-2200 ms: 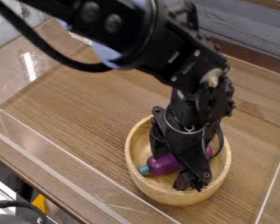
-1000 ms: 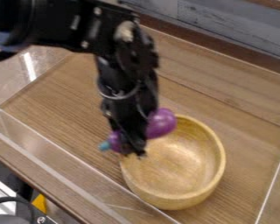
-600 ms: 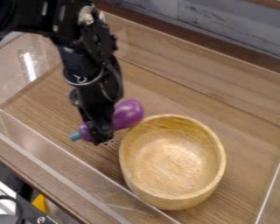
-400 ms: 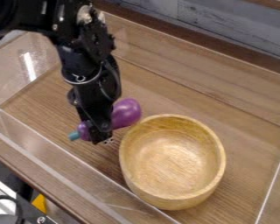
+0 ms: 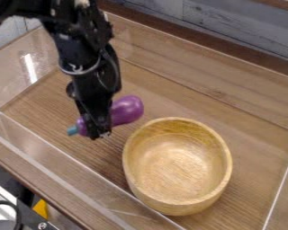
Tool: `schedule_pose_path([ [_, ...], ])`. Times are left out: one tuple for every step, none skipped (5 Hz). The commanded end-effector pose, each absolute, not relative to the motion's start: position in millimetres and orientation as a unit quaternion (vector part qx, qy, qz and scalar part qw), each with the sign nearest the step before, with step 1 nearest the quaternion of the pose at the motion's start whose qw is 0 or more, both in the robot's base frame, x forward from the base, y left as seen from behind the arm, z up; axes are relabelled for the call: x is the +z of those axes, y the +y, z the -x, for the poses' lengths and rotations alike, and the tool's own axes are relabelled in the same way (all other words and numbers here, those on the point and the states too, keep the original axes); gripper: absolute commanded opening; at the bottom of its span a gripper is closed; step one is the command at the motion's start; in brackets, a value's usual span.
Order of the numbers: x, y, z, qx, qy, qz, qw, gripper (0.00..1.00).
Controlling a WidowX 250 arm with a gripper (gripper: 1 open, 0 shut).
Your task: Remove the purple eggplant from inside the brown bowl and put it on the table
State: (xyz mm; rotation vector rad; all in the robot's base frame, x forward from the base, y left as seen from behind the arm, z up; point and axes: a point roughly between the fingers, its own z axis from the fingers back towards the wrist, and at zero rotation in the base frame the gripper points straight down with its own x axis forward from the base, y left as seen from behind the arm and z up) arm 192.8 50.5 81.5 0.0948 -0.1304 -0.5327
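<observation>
Here the gripper (image 5: 94,126) points down, its black jaws closed across the middle of the eggplant (image 5: 120,110), which it holds crosswise. The eggplant is plump and glossy purple, with its rounded end sticking out to the right of the jaws and its teal stem cap showing at the lower left. It sits outside the bowl (image 5: 180,168), just to the left of the rim; whether it touches the table (image 5: 219,90) or hangs just above it, I cannot tell. The bowl is round, light tan wood with a thick rim and fine grain across its hollow. The table is brown with long streaks of grain running across it. Clear acrylic walls (image 5: 62,175) with glossy, reflecting edges stand around it. The arm (image 5: 80,45) above the gripper is black and bulky, with dark cables looping near its top.
</observation>
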Motion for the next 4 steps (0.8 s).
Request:
schedule_pose_path([
  [89.7,59,-209,-0.246,-0.085,-0.064,0.963,0.00],
  [81.4,72,-212,-0.255,-0.081,-0.064,0.961,0.00],
  [72.1,80,-215,-0.255,-0.075,-0.063,0.962,0.00],
  [66.0,86,-218,-0.255,-0.069,-0.061,0.963,0.00],
])
